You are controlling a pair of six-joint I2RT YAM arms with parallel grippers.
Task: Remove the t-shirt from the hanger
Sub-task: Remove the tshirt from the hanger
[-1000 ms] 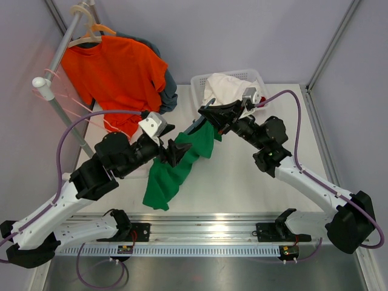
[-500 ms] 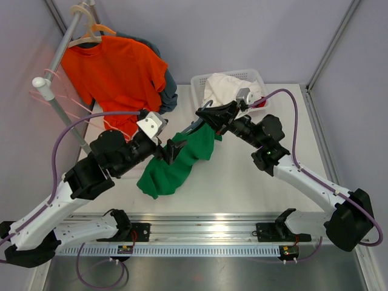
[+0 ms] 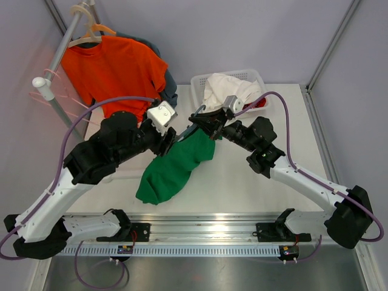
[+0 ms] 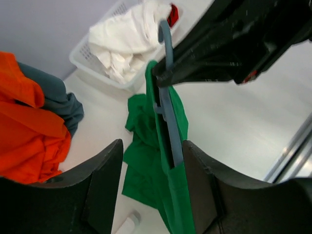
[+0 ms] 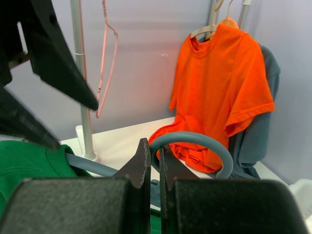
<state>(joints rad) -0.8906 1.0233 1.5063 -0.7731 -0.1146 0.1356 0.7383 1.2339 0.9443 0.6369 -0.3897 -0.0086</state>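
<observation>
We are pinching the hanger (image 4: pixel 165 97) with our right jaws and holding our left jaws spread around the green t-shirt (image 3: pixel 173 167).

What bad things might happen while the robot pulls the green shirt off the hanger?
1. The left gripper has both the green shirt and the hanger between its open jaws. If it closes here, it may pinch the hanger too, and the shirt won't slide off.
2. The right gripper grips the hanger only near its thin hook, so a hard tug might twist it loose.
</observation>
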